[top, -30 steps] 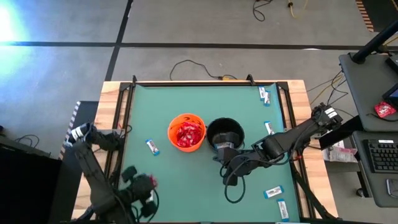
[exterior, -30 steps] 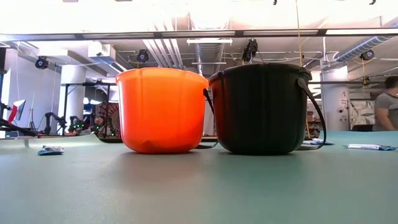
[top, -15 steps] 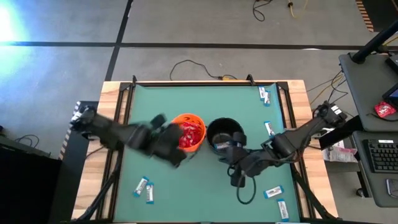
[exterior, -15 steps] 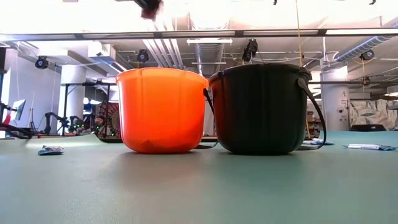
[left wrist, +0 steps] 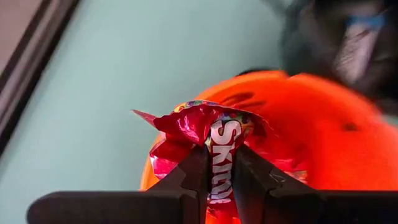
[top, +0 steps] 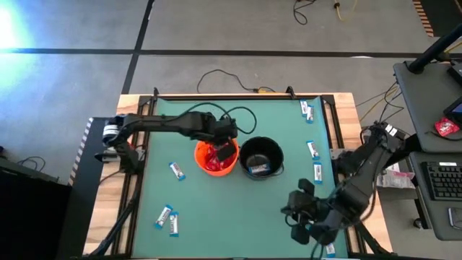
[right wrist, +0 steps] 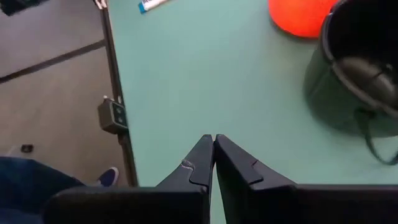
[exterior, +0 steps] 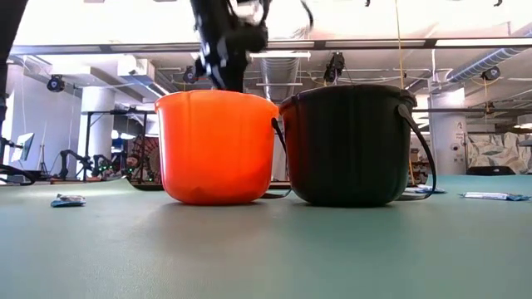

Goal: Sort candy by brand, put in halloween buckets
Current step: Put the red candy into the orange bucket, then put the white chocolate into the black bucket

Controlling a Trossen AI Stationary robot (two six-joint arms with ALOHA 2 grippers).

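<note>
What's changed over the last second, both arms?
The left claw swung from the near-left corner up over the orange bucket, shut on a red packet. The right claw, shut and empty, withdrew from the black bucket toward the near-right edge. Both buckets stayed put.

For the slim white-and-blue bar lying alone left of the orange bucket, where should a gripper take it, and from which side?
Grip the slim white-and-blue bar across its narrow width at mid-length, coming straight down from above. It lies flat on the green table, apart from the bright orange bucket, so fingers should fit on both long edges.

Robotics lab: exposed ceiling ducts (exterior: 278,62), taped concrete floor (top: 216,36), camera tripods (exterior: 71,162).
</note>
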